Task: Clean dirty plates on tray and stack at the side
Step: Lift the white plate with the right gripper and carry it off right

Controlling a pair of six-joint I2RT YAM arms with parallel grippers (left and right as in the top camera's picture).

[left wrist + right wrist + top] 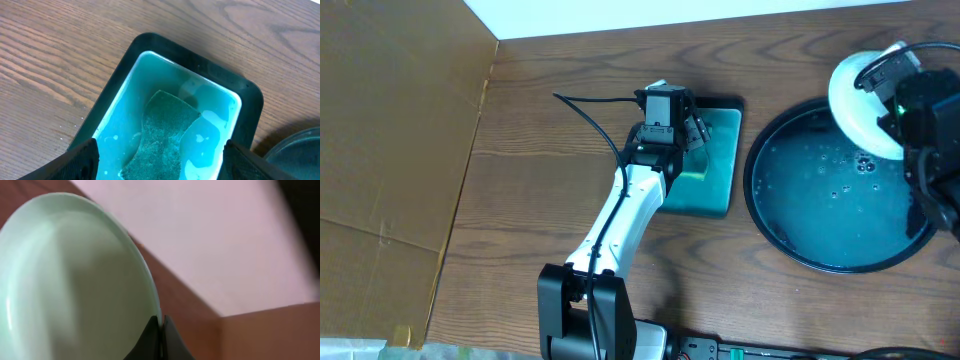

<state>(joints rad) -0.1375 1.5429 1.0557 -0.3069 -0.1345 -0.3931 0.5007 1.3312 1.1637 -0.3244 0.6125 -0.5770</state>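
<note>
My right claw point(161, 325) is pinched on the rim of a plate point(855, 95), held up at 1 o'clock of the tray point(810, 220). Left claw point(161, 157) hangs wide open over the sponge point(160, 130). No other plates on the tray, and the stack is probably off-frame

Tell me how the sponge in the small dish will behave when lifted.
The sponge lies in liquid in the dish, so it is probably soaked and will drip. Its rough, curved look suggests something soft that may bend.
</note>
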